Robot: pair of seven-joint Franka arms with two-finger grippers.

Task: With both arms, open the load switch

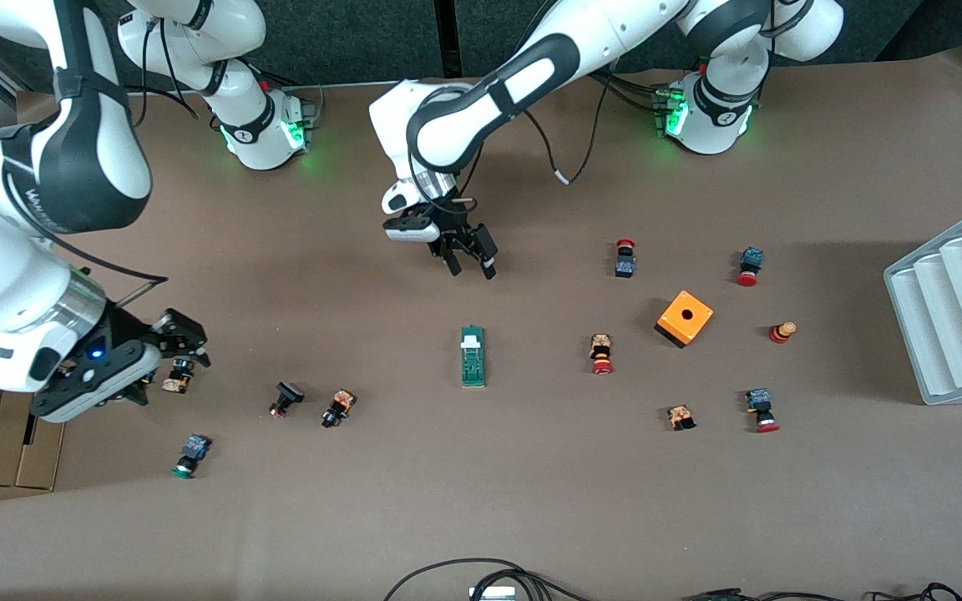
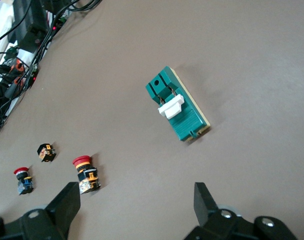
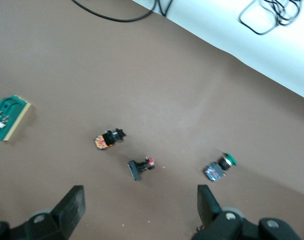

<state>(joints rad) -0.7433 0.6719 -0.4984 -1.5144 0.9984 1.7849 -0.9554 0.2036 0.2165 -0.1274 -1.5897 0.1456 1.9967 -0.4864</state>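
The load switch [image 1: 473,356] lies flat mid-desk, white piece at the end toward the robots' bases. The left pincer [image 1: 468,255] hangs wide and empty above the desk, near that end. The right pincer [image 1: 176,351] hangs wide and empty over push buttons at the right arm's end.

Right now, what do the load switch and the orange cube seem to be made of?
The load switch: likely moulded plastic, matte dark green with a white piece across it, on a tan base layer visible along one edge. The orange cube: probably plastic too, with an even, matte orange top, a round hole, and darker sides.
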